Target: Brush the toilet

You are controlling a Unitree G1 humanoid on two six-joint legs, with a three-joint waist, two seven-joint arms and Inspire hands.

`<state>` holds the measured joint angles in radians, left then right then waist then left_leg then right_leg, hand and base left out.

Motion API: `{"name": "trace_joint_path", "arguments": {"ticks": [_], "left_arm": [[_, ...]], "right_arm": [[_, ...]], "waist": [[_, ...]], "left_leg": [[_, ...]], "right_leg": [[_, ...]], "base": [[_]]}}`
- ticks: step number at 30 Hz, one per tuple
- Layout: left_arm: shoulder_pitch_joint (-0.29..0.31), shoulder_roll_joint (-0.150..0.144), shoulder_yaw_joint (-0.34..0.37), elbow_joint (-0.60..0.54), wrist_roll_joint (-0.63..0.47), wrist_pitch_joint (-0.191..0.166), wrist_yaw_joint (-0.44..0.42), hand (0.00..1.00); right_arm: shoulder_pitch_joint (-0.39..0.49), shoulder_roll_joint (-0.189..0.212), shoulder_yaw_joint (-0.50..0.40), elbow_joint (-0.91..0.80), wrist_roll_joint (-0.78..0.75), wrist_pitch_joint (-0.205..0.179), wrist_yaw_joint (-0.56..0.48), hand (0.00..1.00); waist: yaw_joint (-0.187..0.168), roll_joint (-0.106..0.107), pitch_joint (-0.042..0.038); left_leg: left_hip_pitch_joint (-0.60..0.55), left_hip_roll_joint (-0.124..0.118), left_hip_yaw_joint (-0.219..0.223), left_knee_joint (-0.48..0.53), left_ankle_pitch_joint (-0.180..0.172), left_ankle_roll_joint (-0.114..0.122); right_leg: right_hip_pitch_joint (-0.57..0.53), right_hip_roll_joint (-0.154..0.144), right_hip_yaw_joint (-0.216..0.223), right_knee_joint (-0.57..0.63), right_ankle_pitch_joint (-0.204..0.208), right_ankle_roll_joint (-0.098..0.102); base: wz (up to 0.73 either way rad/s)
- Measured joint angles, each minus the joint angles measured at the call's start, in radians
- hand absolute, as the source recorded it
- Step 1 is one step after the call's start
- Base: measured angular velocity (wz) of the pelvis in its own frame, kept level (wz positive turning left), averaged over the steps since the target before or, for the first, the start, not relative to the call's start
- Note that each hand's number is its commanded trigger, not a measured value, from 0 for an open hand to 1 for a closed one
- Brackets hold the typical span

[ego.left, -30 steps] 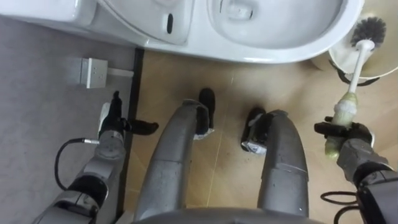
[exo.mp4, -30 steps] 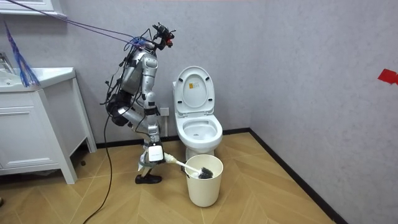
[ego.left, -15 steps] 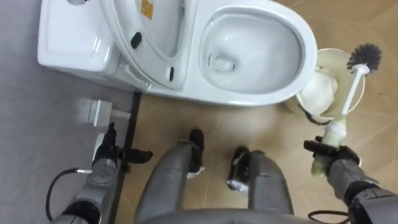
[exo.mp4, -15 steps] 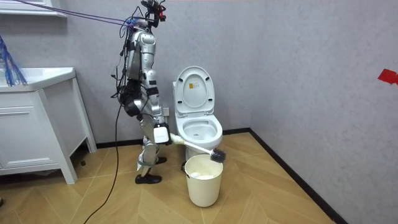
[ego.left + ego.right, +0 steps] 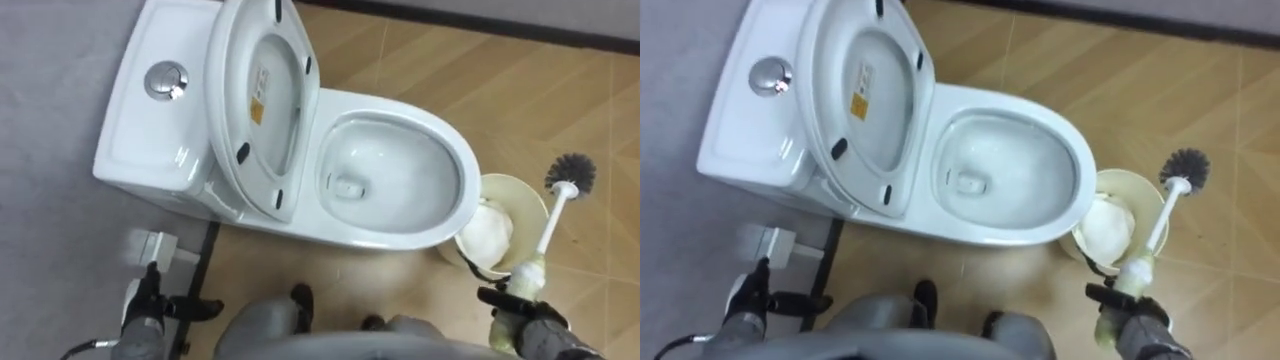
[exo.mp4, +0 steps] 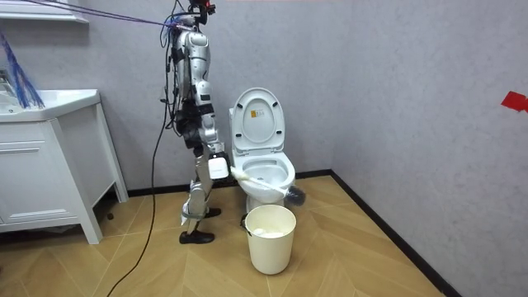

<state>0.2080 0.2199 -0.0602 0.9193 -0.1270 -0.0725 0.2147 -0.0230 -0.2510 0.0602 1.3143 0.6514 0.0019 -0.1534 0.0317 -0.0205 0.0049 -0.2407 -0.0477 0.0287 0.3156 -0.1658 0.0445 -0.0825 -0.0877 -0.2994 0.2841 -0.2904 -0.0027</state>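
Observation:
A white toilet (image 5: pixel 440 232) stands with lid and seat up against its tank, and the bowl is open. I stand upright at its side, on the room view's left. My right hand (image 5: pixel 520 312) is shut on the pale grip of a toilet brush (image 5: pixel 549 222). The brush's black bristle head (image 5: pixel 571 172) is held in the air beyond a cream bin (image 5: pixel 530 205), level with the bowl's front in the room view (image 6: pixel 295 195). My left hand (image 5: pixel 148 305) hangs low beside the tank, its fingers relaxed and holding nothing.
The cream bin (image 6: pixel 270 239) stands on the wooden floor just in front of the bowl, with white stuff inside. A small white box (image 5: pixel 157 246) sits on the grey wall by the black skirting. A white sink cabinet (image 6: pixel 41 173) stands at the room view's left.
I have straightened up from a bend. The brush has come up out of the bin to bowl height. The eye views have pulled back with my head.

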Motion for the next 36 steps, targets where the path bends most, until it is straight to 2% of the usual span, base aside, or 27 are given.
{"name": "trace_joint_path", "arguments": {"ticks": [1,3,8,10,12,13,15,17,19,21,23,25,27,30,34,36], "left_arm": [[0.005,-0.004,0.031,-0.003,0.019,0.0,0.0,0.0],[0.008,-0.008,0.069,-0.008,0.064,-0.001,0.006,0.0],[0.057,-0.018,0.098,-0.077,0.189,-0.008,0.026,0.0],[0.111,-0.019,0.098,-0.188,0.283,-0.013,0.054,0.0],[0.14,-0.021,0.099,-0.263,0.349,-0.028,0.075,0.0],[0.145,-0.023,0.099,-0.291,0.374,-0.029,0.082,0.0],[0.168,-0.032,0.103,-0.428,0.494,-0.043,0.093,0.0],[0.172,-0.032,0.103,-0.473,0.573,-0.057,0.107,0.0],[0.184,-0.032,0.105,-0.527,0.65,-0.058,0.113,0.0],[0.22,-0.032,0.11,-0.64,0.725,-0.063,0.123,0.0],[0.226,-0.03,0.117,-0.702,0.759,-0.076,0.132,0.0],[0.228,-0.016,0.116,-0.745,0.787,-0.103,0.151,0.0],[0.225,-0.007,0.116,-0.756,0.797,-0.125,0.167,0.0],[0.22,-0.006,0.115,-0.78,0.823,-0.127,0.169,0.0],[0.218,-0.004,0.113,-0.81,0.837,-0.129,0.168,0.0],[0.206,0.014,0.088,-0.811,0.84,-0.13,0.168,0.0]], "right_arm": [[0.007,0.0,-0.007,-0.005,-0.018,-0.001,0.004,1.0],[0.021,0.0,-0.01,-0.015,-0.05,-0.002,0.003,1.0],[0.04,0.005,-0.011,-0.046,-0.149,-0.01,0.004,1.0],[0.056,0.005,-0.011,-0.072,-0.177,-0.009,-0.003,1.0],[0.071,0.005,-0.011,-0.113,-0.203,-0.01,-0.01,1.0],[0.071,0.005,-0.011,-0.117,-0.213,-0.014,-0.009,1.0],[0.067,0.005,-0.018,-0.116,-0.257,-0.033,-0.007,1.0],[0.06,0.005,-0.023,-0.113,-0.288,-0.035,-0.002,1.0],[0.049,0.005,-0.023,-0.112,-0.323,-0.036,0.007,1.0],[0.049,0.005,-0.034,-0.114,-0.415,-0.045,0.018,1.0],[0.047,0.005,-0.045,-0.115,-0.513,-0.062,0.017,1.0],[0.036,0.003,-0.043,-0.113,-0.621,-0.091,0.017,1.0],[0.031,-0.001,-0.036,-0.113,-0.689,-0.106,0.017,1.0],[0.032,-0.023,-0.014,-0.118,-0.826,-0.113,0.036,1.0],[0.021,-0.048,0.002,-0.118,-0.985,-0.112,0.073,1.0],[0.011,-0.058,0.038,-0.113,-1.047,-0.11,0.085,1.0]], "waist": [[0.001,-0.004,-0.0031],[0.002,-0.006,-0.0036],[0.005,-0.004,-0.0035],[0.008,0.001,-0.0003],[0.017,0.005,0.0016],[0.021,0.006,0.0011],[0.037,0.005,0.002],[0.058,0.001,0.0018],[0.061,0.001,-0.0003],[0.071,-0.005,-0.001],[0.086,-0.01,0.0001],[0.09,-0.011,-0.0007],[0.091,-0.012,-0.0008],[0.113,-0.01,-0.0017],[0.12,-0.01,-0.0017],[0.128,-0.01,-0.001]], "left_leg": [[0.014,-0.001,-0.002,-0.002,0.0,0.0],[0.03,-0.001,-0.003,-0.002,-0.001,-0.001],[0.066,-0.001,-0.008,0.0,-0.006,-0.007],[0.069,0.0,-0.023,0.014,-0.015,-0.012],[0.066,0.001,-0.045,0.027,-0.026,-0.014],[0.062,0.001,-0.049,0.032,-0.027,-0.015],[0.04,0.001,-0.075,0.06,-0.029,-0.013],[0.035,-0.002,-0.092,0.063,-0.029,-0.013],[0.036,-0.011,-0.111,0.065,-0.025,-0.013],[0.042,-0.018,-0.127,0.069,-0.023,-0.012],[0.041,-0.017,-0.128,0.076,-0.023,-0.012],[0.036,-0.021,-0.14,0.082,-0.023,-0.013],[0.034,-0.022,-0.144,0.082,-0.022,-0.013],[0.032,-0.022,-0.144,0.082,-0.023,-0.014],[0.03,-0.024,-0.145,0.081,-0.023,-0.014],[0.031,-0.026,-0.148,0.08,-0.023,-0.014]], "right_leg": [[0.022,0.002,-0.001,-0.017,0.003,0.0],[0.05,0.007,-0.004,-0.034,0.011,-0.001],[0.096,0.01,-0.012,-0.041,0.012,-0.001],[0.112,0.017,-0.031,-0.045,0.012,-0.002],[0.12,0.021,-0.044,-0.046,0.012,-0.003],[0.121,0.023,-0.051,-0.044,0.012,-0.003],[0.118,0.023,-0.062,-0.043,0.008,-0.006],[0.12,0.022,-0.073,-0.04,0.003,-0.004],[0.13,0.021,-0.09,-0.045,0.003,-0.003],[0.148,0.019,-0.113,-0.047,0.002,0.0],[0.148,0.019,-0.12,-0.046,0.001,0.0],[0.152,0.019,-0.137,-0.049,-0.001,-0.002],[0.153,0.02,-0.14,-0.049,-0.001,-0.003],[0.149,0.02,-0.136,-0.047,-0.001,-0.003],[0.15,0.017,-0.142,-0.046,-0.001,-0.003],[0.15,0.017,-0.141,-0.048,-0.001,-0.003]], "base": [[0.06],[0.04],[0.03],[0.19],[0.17],[0.25],[0.3],[0.25],[0.3],[0.28],[0.12],[0.17],[0.09],[0.0],[0.0],[0.02]]}}
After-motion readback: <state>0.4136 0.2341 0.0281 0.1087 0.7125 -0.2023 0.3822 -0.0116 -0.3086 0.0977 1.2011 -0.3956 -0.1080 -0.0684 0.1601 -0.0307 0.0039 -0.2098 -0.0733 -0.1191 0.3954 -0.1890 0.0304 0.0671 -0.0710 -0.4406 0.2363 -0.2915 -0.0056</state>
